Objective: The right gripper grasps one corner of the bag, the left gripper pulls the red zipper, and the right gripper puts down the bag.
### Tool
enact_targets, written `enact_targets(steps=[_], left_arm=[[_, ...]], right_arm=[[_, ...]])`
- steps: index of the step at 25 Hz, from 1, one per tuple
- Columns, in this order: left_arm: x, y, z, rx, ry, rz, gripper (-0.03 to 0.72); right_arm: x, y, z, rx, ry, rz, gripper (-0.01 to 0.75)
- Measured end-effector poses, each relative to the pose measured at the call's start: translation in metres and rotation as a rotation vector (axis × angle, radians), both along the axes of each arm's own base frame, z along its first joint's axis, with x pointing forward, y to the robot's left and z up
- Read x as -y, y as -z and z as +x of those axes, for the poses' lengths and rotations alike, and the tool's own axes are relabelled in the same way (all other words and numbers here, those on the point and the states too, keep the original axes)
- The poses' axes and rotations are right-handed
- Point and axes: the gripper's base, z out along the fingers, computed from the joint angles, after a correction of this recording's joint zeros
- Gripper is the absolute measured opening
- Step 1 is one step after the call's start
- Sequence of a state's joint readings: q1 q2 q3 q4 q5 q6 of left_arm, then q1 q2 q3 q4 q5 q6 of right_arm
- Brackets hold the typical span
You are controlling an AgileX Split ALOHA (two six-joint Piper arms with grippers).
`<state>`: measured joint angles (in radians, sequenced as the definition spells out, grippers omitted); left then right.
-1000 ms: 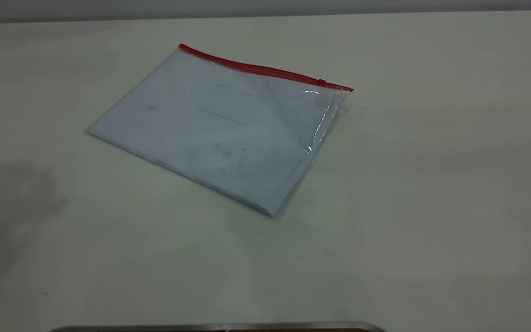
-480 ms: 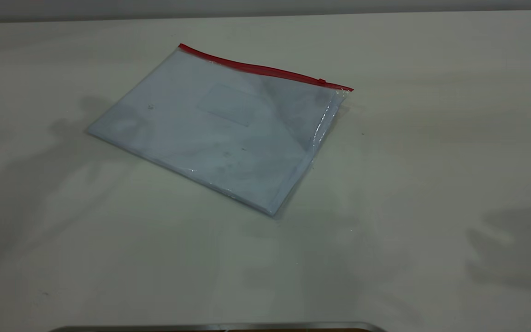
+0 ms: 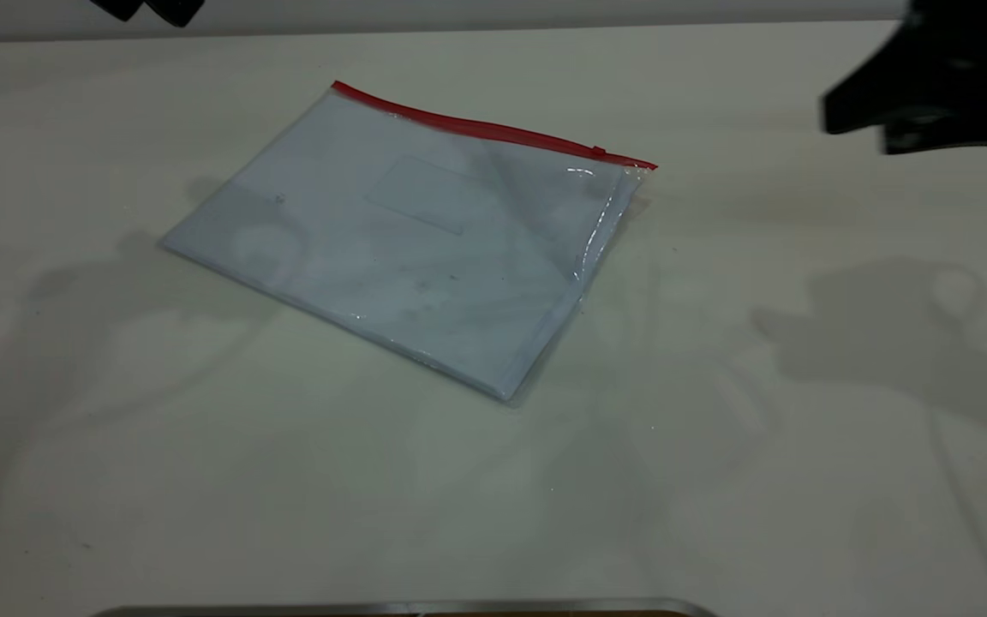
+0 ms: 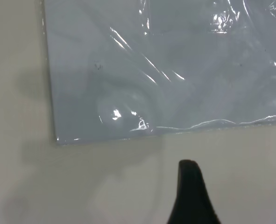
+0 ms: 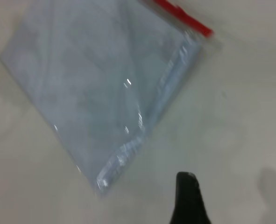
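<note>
On the pale cream tabletop (image 3: 802, 480) we see a flat see-through plastic bag (image 3: 399, 248) with light blue-white paper inside. It lies flat, turned at a slant, a bit to the left of the middle and toward the far side. A thin red zipper strip (image 3: 493, 130) runs along its far long edge. A tiny red slider tab (image 3: 599, 152) sits on the strip, close to its right end. The corner of the bag (image 3: 643, 167) where the red strip ends points to the right and rests on the tabletop.

Our right black pincer (image 3: 930, 94) hangs up in the air at the far right. It is well apart from the bag and touches nothing. We cannot tell if it is spread or pressed together. From the right wrist view we see one pointed black finger (image 5: 188, 200) above bare tabletop, with the bag (image 5: 95, 88) and the end of the red strip (image 5: 184, 17) farther off.

Our left black pincer (image 3: 149, 8) only peeks in at the top left, high up and well apart from the bag. It is spread open. From the left wrist view we see one black finger (image 4: 191, 196) above the tabletop, near a plain edge of the bag (image 4: 166, 70) but not touching it.

Soft grey shadows (image 3: 879, 326) lie on the tabletop at both sides.
</note>
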<state>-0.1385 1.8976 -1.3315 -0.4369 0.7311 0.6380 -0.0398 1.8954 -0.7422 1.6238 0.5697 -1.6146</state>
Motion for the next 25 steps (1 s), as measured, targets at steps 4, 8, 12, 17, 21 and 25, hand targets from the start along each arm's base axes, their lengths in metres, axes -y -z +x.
enact_targets(steps=[4,8,12,17,21,25], left_arm=[[0.0,0.0,0.0,0.0,0.0,0.0,0.565],[0.0,0.0,0.0,0.0,0.0,0.0,0.565],[0.0,0.0,0.0,-0.002,-0.005,-0.001,0.565],[0.001,0.0,0.0,-0.002,-0.009,-0.009,0.565],[0.002,-0.001,0.0,-0.005,-0.019,-0.028,0.565],[0.002,-0.001,0.0,-0.004,-0.021,-0.031,0.565]], right_arm=[[-0.004,0.038,0.03,-0.016,-0.025,0.073,0.565],[-0.007,0.075,0.052,-0.04,-0.056,0.117,0.565],[-0.015,0.1,0.07,-0.042,-0.091,0.151,0.565],[-0.037,0.122,0.083,-0.038,-0.157,0.154,0.565],[-0.061,0.129,0.092,-0.015,-0.221,0.151,0.565],[-0.077,0.137,0.098,0.002,-0.255,0.141,0.565]])
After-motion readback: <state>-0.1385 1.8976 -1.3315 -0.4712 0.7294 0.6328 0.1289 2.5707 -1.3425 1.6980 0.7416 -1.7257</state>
